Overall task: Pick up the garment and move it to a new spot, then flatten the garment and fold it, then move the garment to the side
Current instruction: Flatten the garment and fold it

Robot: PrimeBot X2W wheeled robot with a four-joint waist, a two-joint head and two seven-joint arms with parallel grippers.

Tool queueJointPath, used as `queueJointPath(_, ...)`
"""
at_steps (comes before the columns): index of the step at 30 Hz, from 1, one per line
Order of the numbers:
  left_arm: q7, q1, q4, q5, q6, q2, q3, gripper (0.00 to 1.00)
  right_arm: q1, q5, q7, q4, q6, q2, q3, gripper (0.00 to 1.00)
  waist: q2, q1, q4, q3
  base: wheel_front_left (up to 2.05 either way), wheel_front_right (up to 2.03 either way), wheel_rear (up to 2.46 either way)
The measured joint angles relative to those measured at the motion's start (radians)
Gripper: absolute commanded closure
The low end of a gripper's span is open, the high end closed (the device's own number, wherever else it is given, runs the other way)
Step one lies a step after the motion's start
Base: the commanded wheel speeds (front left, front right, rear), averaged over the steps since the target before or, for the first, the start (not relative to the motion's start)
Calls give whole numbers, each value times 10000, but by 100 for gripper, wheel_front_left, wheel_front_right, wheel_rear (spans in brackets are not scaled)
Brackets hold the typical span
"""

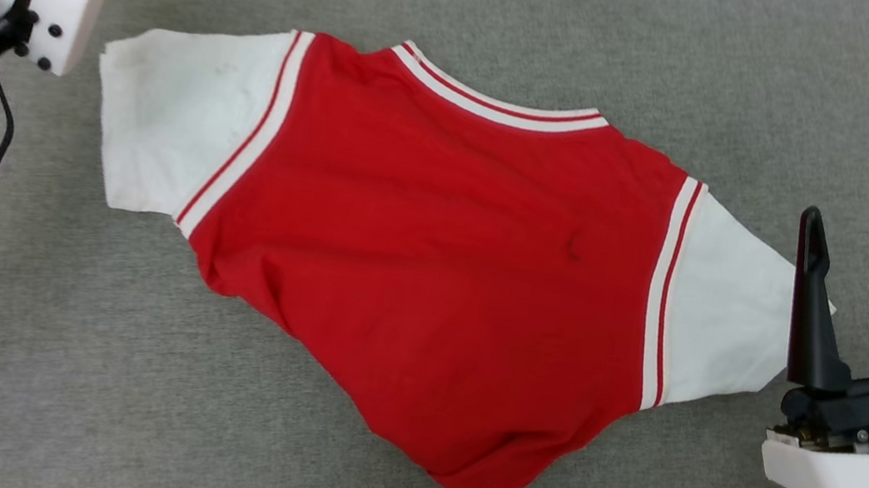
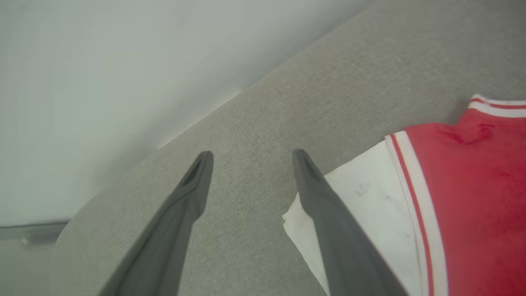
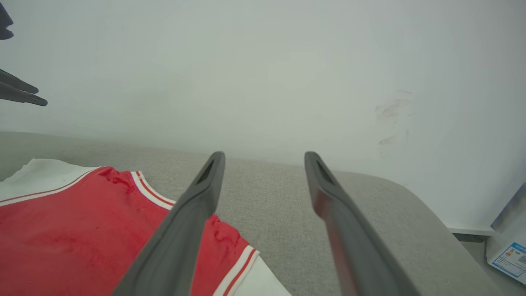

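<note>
Red with white sleeves, the garment [image 1: 440, 262] lies spread and slightly rumpled on the grey fabric surface [image 1: 50, 361], collar [image 1: 495, 105] to the far side and hem [image 1: 478, 485] bunched to a point on the near side. The left gripper [image 2: 250, 158] hangs by the left sleeve [image 1: 165, 124], fingers apart and empty. The right gripper [image 1: 861, 212] stands at the tip of the right sleeve [image 1: 727, 316], fingers spread, holding nothing. Neither touches the cloth.
</note>
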Motion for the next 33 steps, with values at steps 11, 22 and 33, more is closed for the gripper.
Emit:
queueJointPath(11,4149,-1378,-407,-2472,0,1457,-2809,0,-695,169,-291,608,0,-77,370,0,0,0,-572,1027,0,0,0)
queueJointPath(22,4418,-1666,-245,-3143,0,1954,-3754,100,-1219,297,-537,1243,0,-125,617,0,0,0,-894,1512,0,0,0)
queueJointPath(33,2865,-1396,-487,-3473,-2,1726,-4483,100,-1930,-46,-176,980,0,-1216,-12,0,0,1,-403,631,0,0,0)
